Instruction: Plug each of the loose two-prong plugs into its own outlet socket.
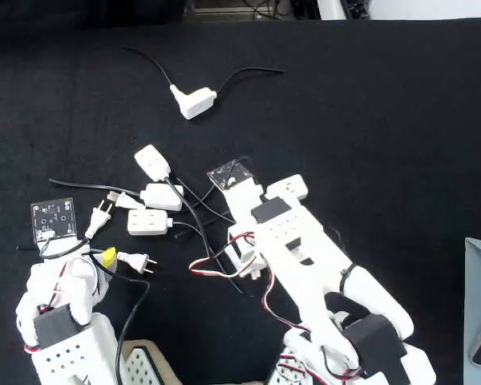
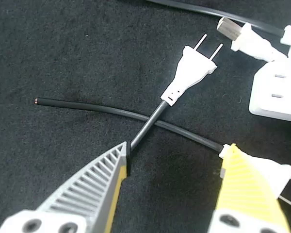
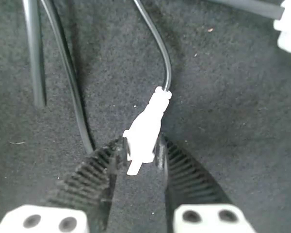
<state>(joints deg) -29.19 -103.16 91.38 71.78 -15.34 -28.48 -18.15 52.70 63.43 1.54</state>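
Left gripper (image 2: 177,148), nearest: jaws released and spread, one finger grey, one yellow, nothing held. A black cord (image 2: 145,127) runs out between them to a white two-prong plug (image 2: 194,68). It lies flat on the black cloth (image 2: 63,48), with a tapered body and two bare metal prongs pointing away from the gripper. A second plug (image 2: 276,172) lies against the yellow finger. Just beyond is a white outlet block (image 2: 276,92), slots up.

Right gripper (image 3: 140,145): black jaws part open around the body of a third plug (image 3: 148,121), small and white, its thin cord curving away.

Farther out, mid-table: another block (image 1: 152,162). Farthest, well apart: a white adapter (image 1: 194,102) with a cord leaving each side.
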